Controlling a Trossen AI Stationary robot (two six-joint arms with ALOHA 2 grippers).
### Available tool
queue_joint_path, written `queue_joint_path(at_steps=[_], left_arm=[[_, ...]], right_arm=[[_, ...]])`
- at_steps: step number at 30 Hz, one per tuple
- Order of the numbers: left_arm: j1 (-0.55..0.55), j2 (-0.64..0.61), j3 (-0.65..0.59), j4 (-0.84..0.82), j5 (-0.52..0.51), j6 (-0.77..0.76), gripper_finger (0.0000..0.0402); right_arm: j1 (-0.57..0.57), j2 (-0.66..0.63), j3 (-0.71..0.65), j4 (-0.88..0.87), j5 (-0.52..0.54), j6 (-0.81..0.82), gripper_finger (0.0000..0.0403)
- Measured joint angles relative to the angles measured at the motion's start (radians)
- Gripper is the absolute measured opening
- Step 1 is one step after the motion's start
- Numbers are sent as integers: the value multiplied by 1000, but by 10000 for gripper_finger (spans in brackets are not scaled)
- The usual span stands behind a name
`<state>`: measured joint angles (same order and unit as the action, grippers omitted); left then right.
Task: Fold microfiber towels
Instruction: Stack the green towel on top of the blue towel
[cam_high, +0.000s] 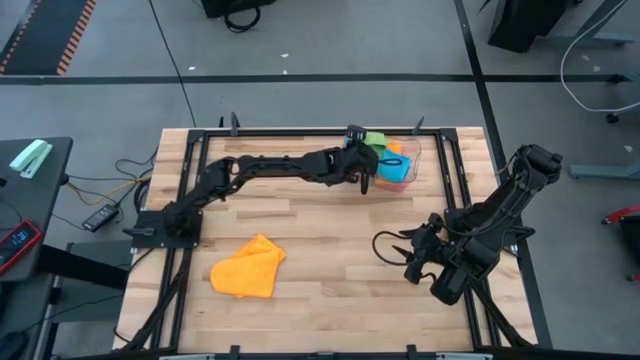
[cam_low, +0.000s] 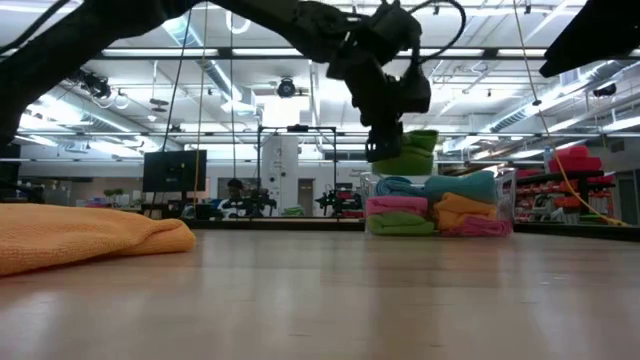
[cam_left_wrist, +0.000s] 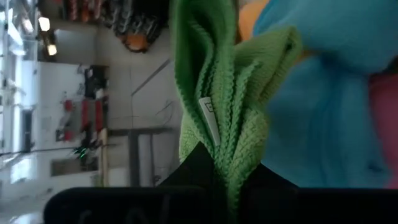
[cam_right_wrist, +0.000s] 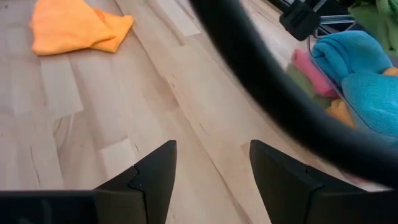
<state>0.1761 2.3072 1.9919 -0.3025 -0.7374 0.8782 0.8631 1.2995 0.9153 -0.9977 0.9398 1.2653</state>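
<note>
- Left gripper (cam_high: 362, 152) is reached out to the far side of the table (cam_high: 330, 250), up over the clear tray (cam_high: 417, 160).
- Its fingers are pinched tight on a green towel (cam_left_wrist: 217, 99); the cloth hangs bunched from the jaws, a small white tag showing in the left wrist view.
- From the low view the green towel (cam_low: 408, 152) is held up above the tray's pile, its lower end touching it.
- The tray holds the rest of the stack: blue towel (cam_low: 455, 186) on top, then pink (cam_low: 397, 205), orange (cam_low: 462, 206) and another green (cam_low: 400, 226) lower down.
- High view shows the same pile, blue (cam_high: 395, 172) and orange (cam_high: 396, 148) visible just beside the gripper.
- Orange towel (cam_high: 248, 266) lies alone on the near-left part of the table, loosely folded and rumpled, well apart from the tray.
- Right gripper (cam_right_wrist: 211, 171) is raised over the right side of the table, fingers spread wide, nothing between them.
- It is aimed across the bare wood toward the lone orange towel (cam_right_wrist: 78, 26), well short of it.
</note>
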Motion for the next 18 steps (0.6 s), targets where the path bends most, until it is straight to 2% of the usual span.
queue_joint_path(at_steps=[8,10,16,18], left_arm=[[21,52,-2,18,-17,61,20],[22,52,-2,-23,-18,76,22],[10,52,-2,-89,-14,47,102],[9,52,-2,-106,33,29,127]], right_arm=[[6,0,0,3,-2,18,213],[6,0,0,4,-2,18,213],[6,0,0,8,-2,18,213],[6,0,0,13,-3,18,213]])
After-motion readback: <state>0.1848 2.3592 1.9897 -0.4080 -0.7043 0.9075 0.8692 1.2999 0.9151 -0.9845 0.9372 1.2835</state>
